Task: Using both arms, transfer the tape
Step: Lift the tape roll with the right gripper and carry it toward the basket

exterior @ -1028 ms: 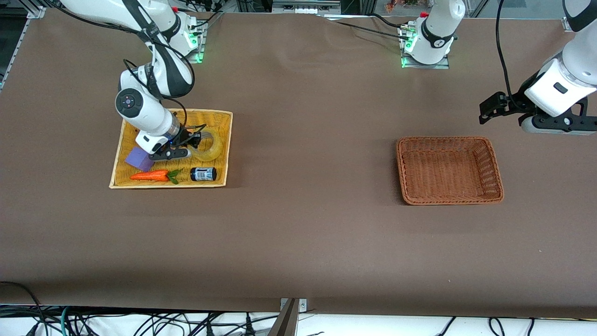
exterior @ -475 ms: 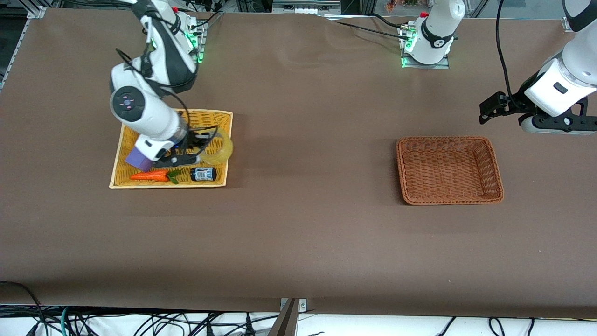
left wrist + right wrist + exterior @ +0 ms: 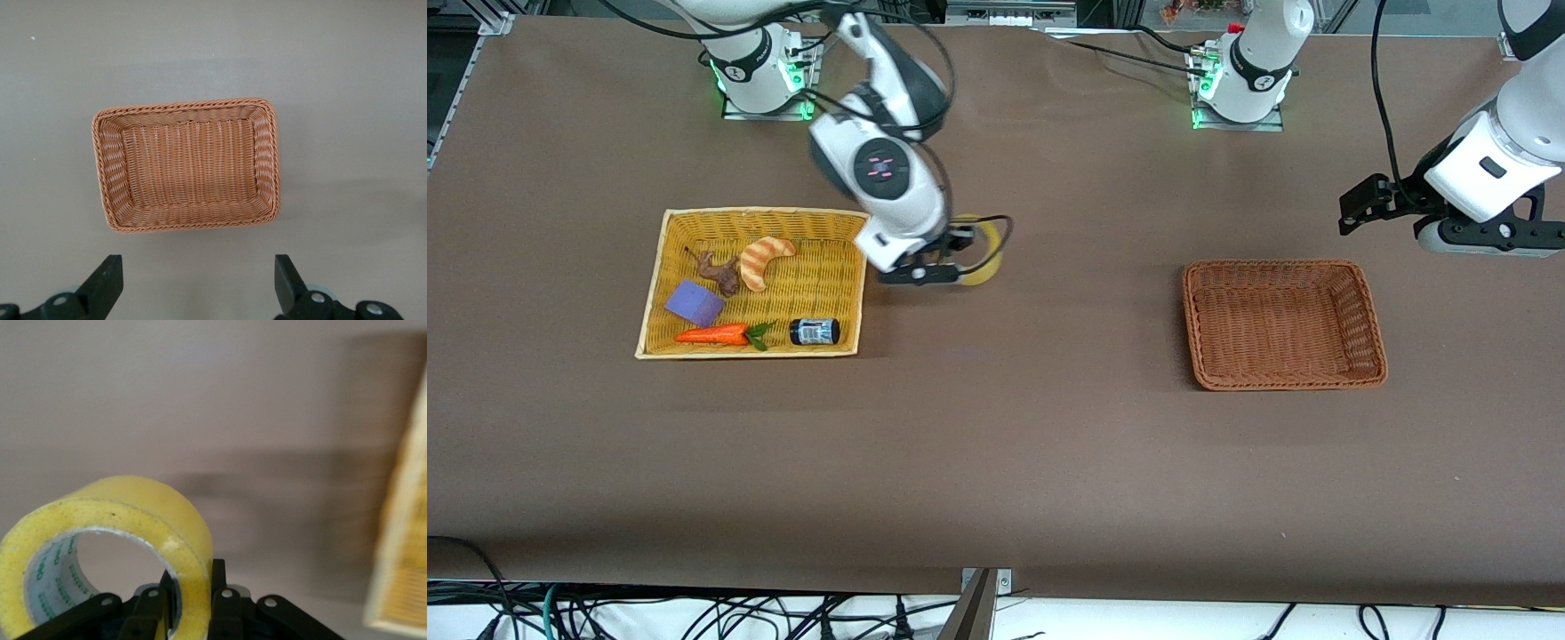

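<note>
Tape (image 3: pixel 985 260) now lifted clear of the yellow tray (image 3: pixel 676 222), no longer among the croissant (image 3: pixel 765 260), purple block (image 3: pixel 694 303), carrot (image 3: pixel 716 334) and small dark jar (image 3: pixel 815 332). Pinched through its wall by the right end effector (image 3: pixel 935 267), carried over bare desk (image 3: pixel 1014 444) toward the middle. Left end effector (image 3: pixel 197 283) spread wide, waiting above the empty brown basket (image 3: pixel 1371 311). Handover probably next.

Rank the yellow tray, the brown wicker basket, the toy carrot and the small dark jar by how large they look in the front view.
1. yellow tray
2. brown wicker basket, slightly smaller than the tray
3. toy carrot
4. small dark jar, clearly the smallest

All rest on the table at similar distance, so nearness hardly skews this.
</note>
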